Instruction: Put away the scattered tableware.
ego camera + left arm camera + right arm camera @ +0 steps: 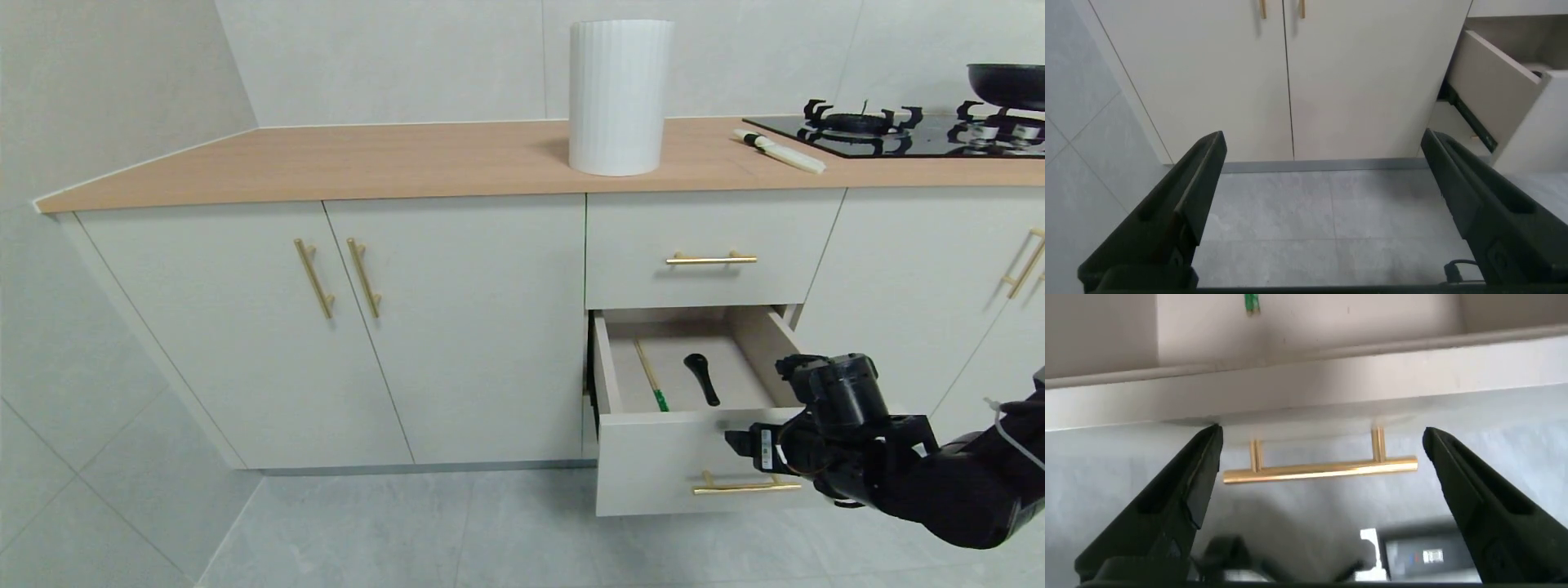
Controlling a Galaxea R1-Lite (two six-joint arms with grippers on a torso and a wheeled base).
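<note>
Left gripper, jaws wide apart — grey floor, cabinet doors, open drawer beyond

Kitchen: gas hob, cabinets.

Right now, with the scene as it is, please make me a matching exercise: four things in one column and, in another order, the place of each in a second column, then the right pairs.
Things:
1. black spoon
2. white canister
3. pan
4. right gripper

Places:
A. on the stove
B. in front of the gold handle of the open drawer
C. inside the open drawer
D. on the wooden counter

Pairs: 1-C, 2-D, 3-A, 4-B.
</note>
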